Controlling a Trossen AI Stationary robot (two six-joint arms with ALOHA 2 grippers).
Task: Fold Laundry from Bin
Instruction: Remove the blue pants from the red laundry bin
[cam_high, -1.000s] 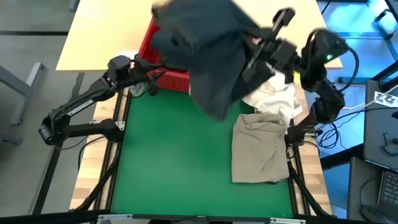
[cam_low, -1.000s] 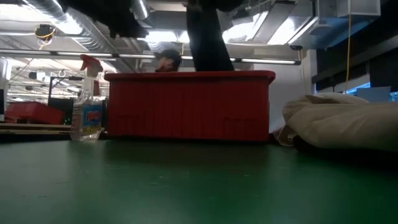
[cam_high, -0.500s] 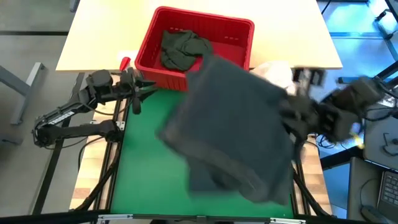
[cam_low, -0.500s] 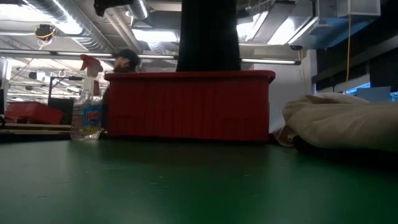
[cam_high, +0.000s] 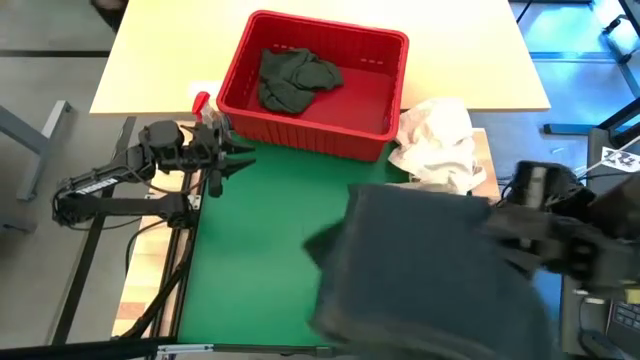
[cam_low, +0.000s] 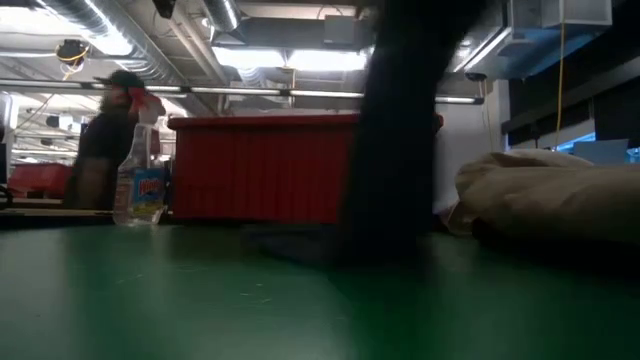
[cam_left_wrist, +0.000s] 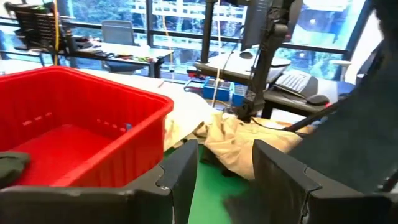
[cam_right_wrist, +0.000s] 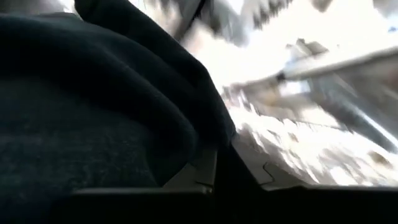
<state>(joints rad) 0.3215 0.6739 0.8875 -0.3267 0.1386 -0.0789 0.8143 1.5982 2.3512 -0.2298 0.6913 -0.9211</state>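
My right gripper (cam_high: 497, 222) is shut on a dark charcoal garment (cam_high: 420, 270), held high over the green mat's near right part. In the low view the garment (cam_low: 400, 130) hangs as a dark column. The red bin (cam_high: 385, 60) stands at the far centre with a dark olive garment (cam_high: 292, 78) lying in it. The khaki garment (cam_low: 550, 195) lies on the mat at the right; in the high view the raised garment hides it. My left gripper (cam_high: 238, 160) is open and empty by the bin's near left corner. My right gripper holds a bunched fold of the charcoal garment (cam_right_wrist: 180, 118) between its fingers; the cloth covers the fingertips, so I cannot tell how many layers. The garment hangs slack below the gripper. Its lower end (cam_low: 310, 245) seems to reach the mat.
A white cloth bundle (cam_high: 437, 140) lies right of the bin. A clear spray bottle with a red top (cam_low: 140, 160) stands at the bin's left. A person (cam_low: 105, 140) is in the room beyond the table. The green mat (cam_high: 260, 260) is bare at the left.
My right gripper has swung the charcoal garment from above the bin toward the table's near right, over the khaki garment, and the garment's lower end has come down toward the mat. My left gripper has drawn back a little from the bin.
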